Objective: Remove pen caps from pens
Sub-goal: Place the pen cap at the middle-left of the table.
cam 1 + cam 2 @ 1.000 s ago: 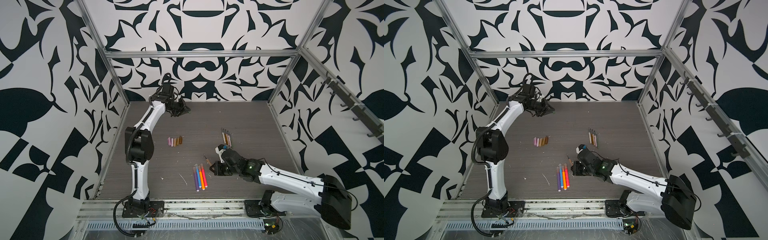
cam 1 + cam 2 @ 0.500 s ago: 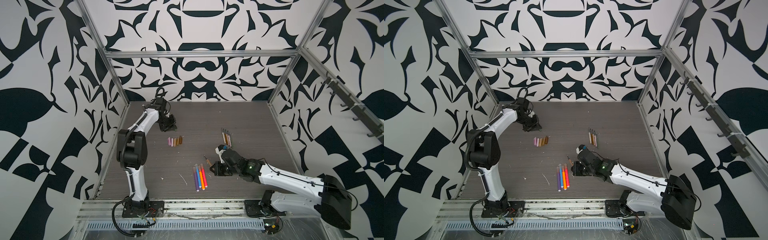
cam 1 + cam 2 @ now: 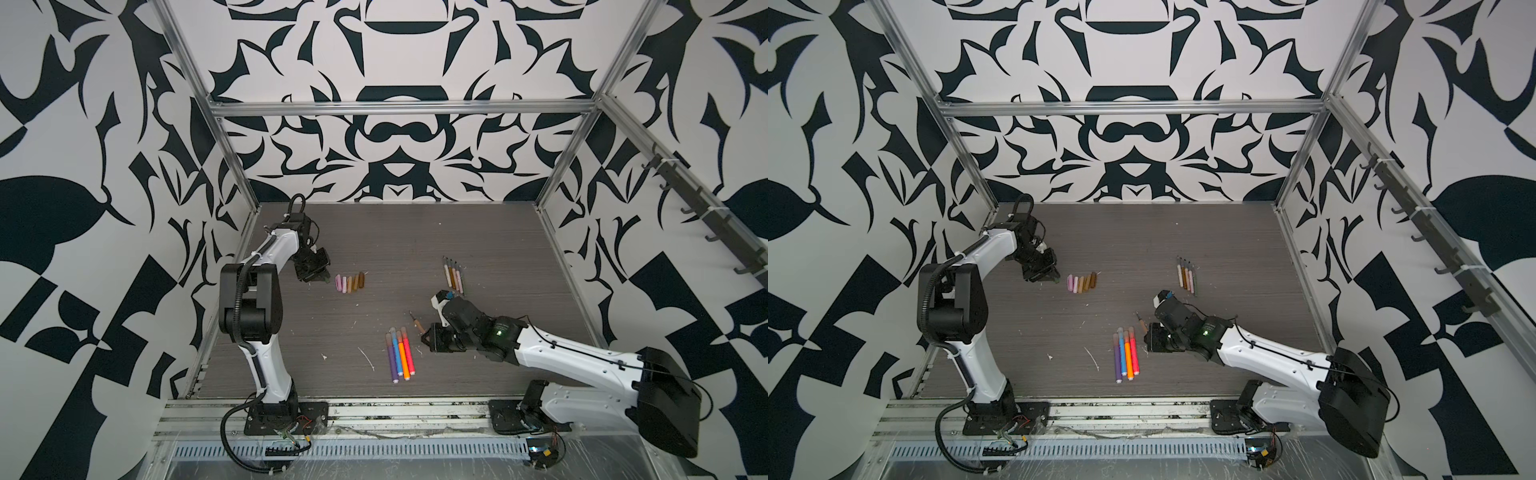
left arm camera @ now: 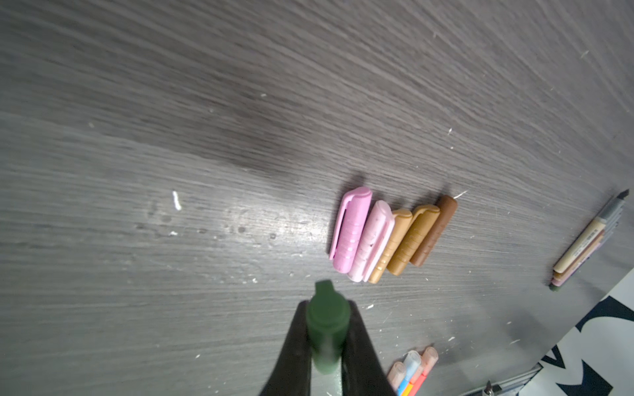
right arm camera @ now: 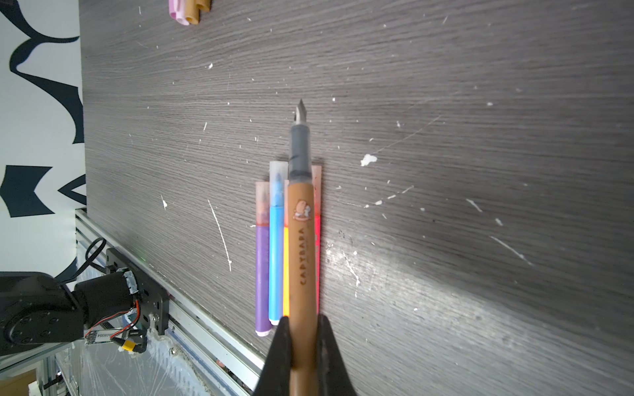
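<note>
Olive cap (image 4: 327,329) is clamped in the left tool (image 4: 326,305), near five loose caps (image 4: 391,236); the right tool (image 5: 303,319) grips a brown pen (image 5: 302,240).

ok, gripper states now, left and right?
Left gripper: shut on the stubby olive-green plastic pen cap.
Right gripper: shut on the slim brown uncapped pen.

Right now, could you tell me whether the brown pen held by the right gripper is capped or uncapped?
Uncapped: the slim brown plastic pen in the right gripper shows its bare metal nib.

The brown pen (image 5: 302,253) reads "CAPYBARA".
</note>
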